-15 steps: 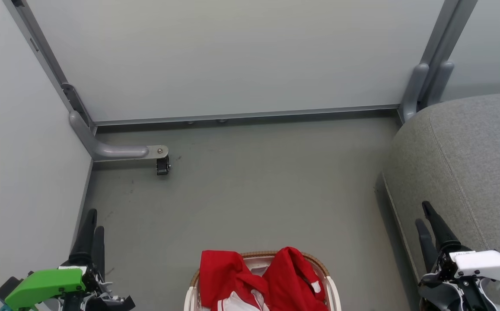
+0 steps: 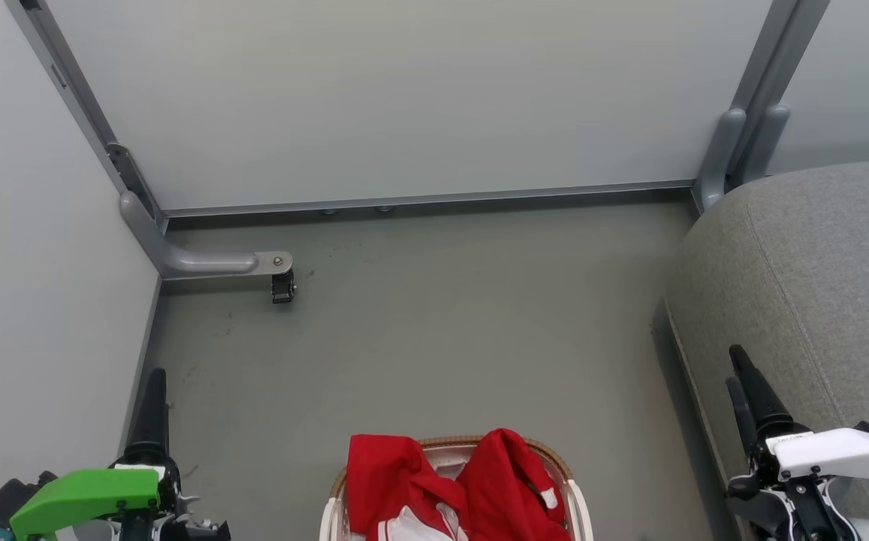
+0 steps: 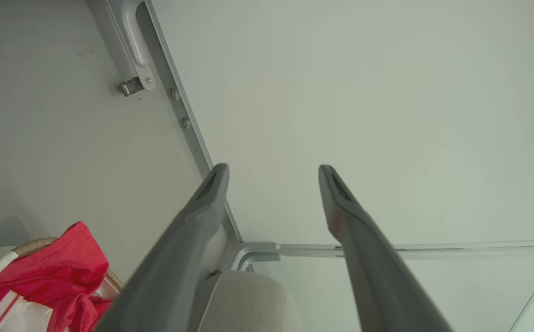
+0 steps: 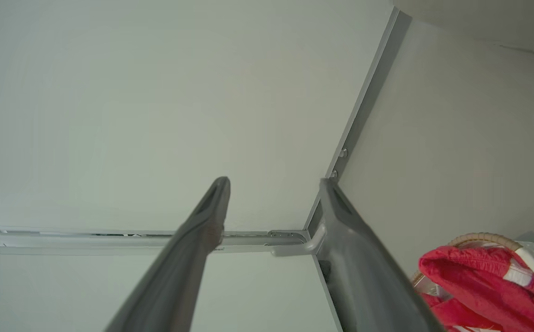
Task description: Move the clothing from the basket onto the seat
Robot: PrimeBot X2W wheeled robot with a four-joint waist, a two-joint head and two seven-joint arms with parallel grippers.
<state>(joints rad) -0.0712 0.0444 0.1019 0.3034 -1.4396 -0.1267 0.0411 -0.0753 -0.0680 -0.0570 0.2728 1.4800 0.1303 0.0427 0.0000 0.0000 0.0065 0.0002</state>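
Site read as a test bay or lab cell dressed up as a home corner, not a lived-in room. Walls were plain pale partition panels [image 2: 404, 98] set in grey metal framing [image 2: 761, 83], with no fittings or decoration on them. One curved frame foot [image 2: 201, 263] ended in a small black caster [image 2: 282, 288], so the walls looked movable. Floor [image 2: 442, 330] was bare grey and lightly scuffed. Domestic props: a grey upholstered seat [image 2: 817, 255] at right, and a basket [image 2: 449, 442] heaped with red clothing [image 2: 509, 481].
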